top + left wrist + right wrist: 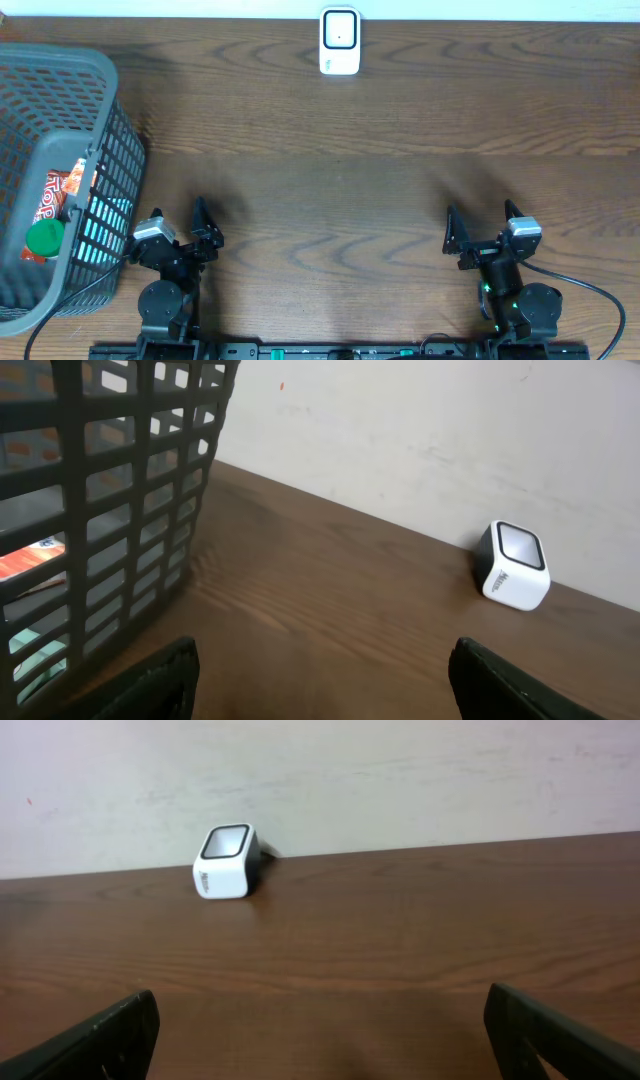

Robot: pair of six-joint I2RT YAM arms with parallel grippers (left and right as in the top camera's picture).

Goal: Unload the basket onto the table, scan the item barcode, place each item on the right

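A white barcode scanner (339,41) with a dark window stands at the table's far edge against the wall; it also shows as the scanner (513,565) and the scanner (227,861). Items lie in the grey basket (104,118) at the left: a red snack packet (58,190) and a green-capped thing (45,237). My left gripper (180,225) rests open near the front edge, just right of the basket, nothing between its fingers. At the front right my right gripper (482,225) is wide open and empty too. Both point toward the far wall.
The basket wall (120,490) fills the left of the left wrist view, close to the left finger (160,680). A black cable (590,290) runs from the camera on my right gripper. Bare brown wood lies between the grippers and the scanner.
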